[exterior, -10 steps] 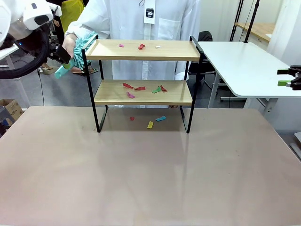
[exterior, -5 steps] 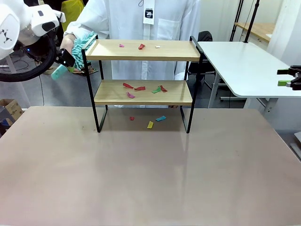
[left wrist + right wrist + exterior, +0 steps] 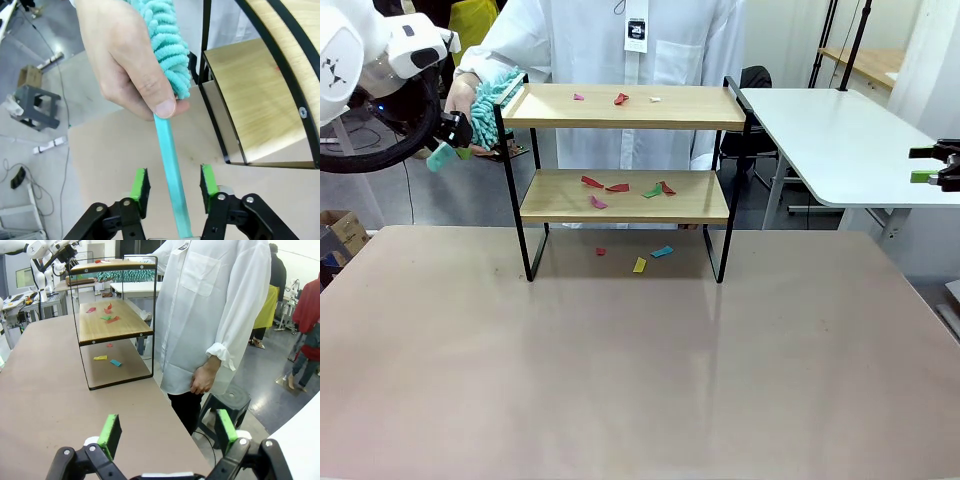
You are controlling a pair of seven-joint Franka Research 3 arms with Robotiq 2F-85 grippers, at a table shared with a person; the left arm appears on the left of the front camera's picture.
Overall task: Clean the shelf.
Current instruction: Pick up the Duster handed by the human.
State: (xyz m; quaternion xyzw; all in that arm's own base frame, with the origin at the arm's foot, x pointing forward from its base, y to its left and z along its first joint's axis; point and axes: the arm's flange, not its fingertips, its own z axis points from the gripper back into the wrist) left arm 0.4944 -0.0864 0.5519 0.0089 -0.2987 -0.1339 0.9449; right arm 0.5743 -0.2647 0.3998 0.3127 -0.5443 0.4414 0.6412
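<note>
We see the shelf [image 3: 700, 106] at the far side of the desk [image 3: 640, 380], in the middle. It has two wood boards in a black frame. Small paper bits [image 3: 620, 98] lie on the top board and on the low board. A few lie on the desk under it.

The left gripper [image 3: 448, 140] is up in the air, just left of the shelf's top left corner. It is near the shelf but not touching it. A person's hand [image 3: 465, 95] holds a teal duster [image 3: 498, 88] there. The fluffy head is by the shelf's left rail.

From the left wrist, we see the left gripper [image 3: 175, 182] about half open. The duster's handle [image 3: 167, 150] runs between its two green pads [image 3: 141, 184]. There is a small gap on each side, so the pads do not squeeze it. The hand [image 3: 125, 65] pinches the handle higher up, right under the fluffy head. The shelf [image 3: 260, 100] is to the right of the gripper in this view, near but apart.

The right gripper [image 3: 923, 166] is far off at the right side, by a white desk [image 3: 830, 130] and well apart from the shelf. From the right wrist, we see the right gripper [image 3: 167, 432] wide open, with nothing in it. The shelf [image 3: 125, 330] is well ahead of it, up on the left. A person [image 3: 210, 315] in a white coat stands beside the shelf.
</note>
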